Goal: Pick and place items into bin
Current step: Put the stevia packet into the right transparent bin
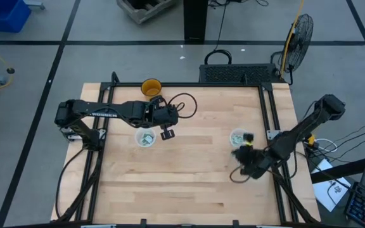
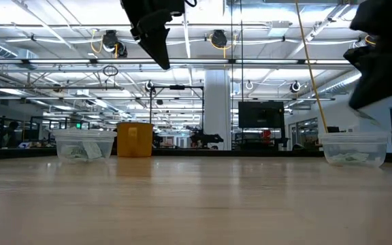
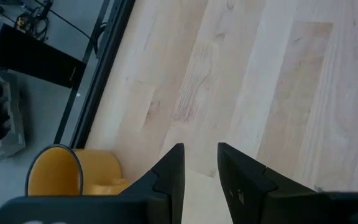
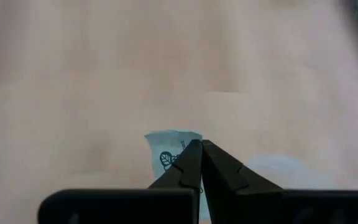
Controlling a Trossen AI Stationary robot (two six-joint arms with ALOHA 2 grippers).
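Wooden table [image 1: 189, 171]: right gripper [image 4: 197, 149] apparently pinches a wrapped piece [image 4: 166, 149].

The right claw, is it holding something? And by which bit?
Yes. The right gripper is shut on a small pale wrapped piece, pinching one edge so the rest sticks out beside its fingertips. The left gripper holds nothing; its fingers stand apart.
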